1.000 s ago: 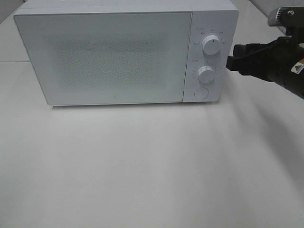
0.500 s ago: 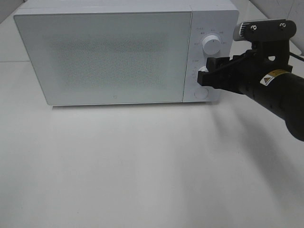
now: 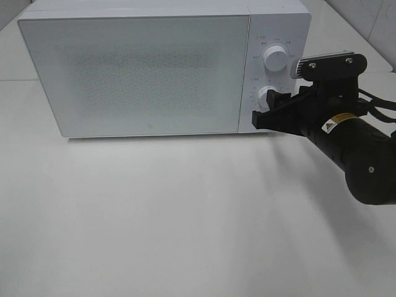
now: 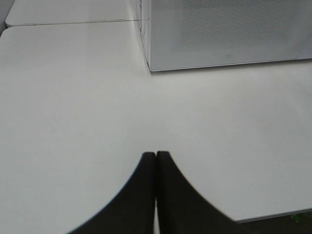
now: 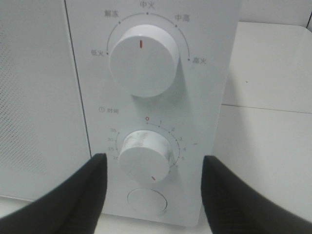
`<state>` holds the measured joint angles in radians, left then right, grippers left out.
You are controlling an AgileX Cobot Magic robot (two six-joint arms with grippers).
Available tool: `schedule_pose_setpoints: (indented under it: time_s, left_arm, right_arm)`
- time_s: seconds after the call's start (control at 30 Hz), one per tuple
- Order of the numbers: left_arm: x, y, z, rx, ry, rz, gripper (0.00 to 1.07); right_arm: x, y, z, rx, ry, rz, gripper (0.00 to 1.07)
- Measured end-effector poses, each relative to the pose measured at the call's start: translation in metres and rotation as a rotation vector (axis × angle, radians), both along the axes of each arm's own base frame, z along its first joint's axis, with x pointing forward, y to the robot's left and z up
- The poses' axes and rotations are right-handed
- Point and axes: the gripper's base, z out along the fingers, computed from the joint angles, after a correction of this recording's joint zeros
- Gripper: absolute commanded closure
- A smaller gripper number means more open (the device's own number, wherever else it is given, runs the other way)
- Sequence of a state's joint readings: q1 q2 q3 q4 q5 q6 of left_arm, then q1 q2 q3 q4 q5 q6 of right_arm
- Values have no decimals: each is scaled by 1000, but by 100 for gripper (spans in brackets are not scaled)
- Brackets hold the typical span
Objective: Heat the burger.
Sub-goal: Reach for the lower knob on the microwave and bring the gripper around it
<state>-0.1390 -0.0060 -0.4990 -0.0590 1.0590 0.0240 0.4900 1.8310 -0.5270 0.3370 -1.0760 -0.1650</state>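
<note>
Before the lower microwave dial [image 5: 146,152], right gripper [image 5: 154,165] hangs open.

We're looking at a robot test bench here, set up like a kitchen corner rather than a home. A white microwave [image 3: 142,74] stands on a plain white table [image 3: 154,216], and in the left wrist view we pick out a seam [image 4: 73,22] where two tabletop panels meet. Close up, the right wrist view gives us the power dial [image 5: 143,61] and the timer dial [image 5: 146,152], both ringed with printed Chinese labels, and a round button [image 5: 146,200] beneath. What says lab to us is the black robot arm [image 3: 352,148] at the control panel, a yellow warning sticker [image 3: 328,124] on its casing. Far right, behind, there's a pale tiled wall [image 3: 371,18].
</note>
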Motion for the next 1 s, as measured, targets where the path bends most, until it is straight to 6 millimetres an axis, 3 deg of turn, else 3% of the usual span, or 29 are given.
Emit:
schedule_pose_setpoints:
  time_s: [0.33, 0.53, 1.0]
  left_arm:
    - [0, 0, 0, 0, 0, 0, 106]
    - [0, 0, 0, 0, -1, 0, 106]
    - [0, 0, 0, 0, -1, 0, 106]
  right_arm:
    - [1, 4, -2, 39, 3, 2, 52]
    - [-1, 22, 1, 48, -14, 54, 52]
    - [-1, 19, -3, 39, 20, -27, 52]
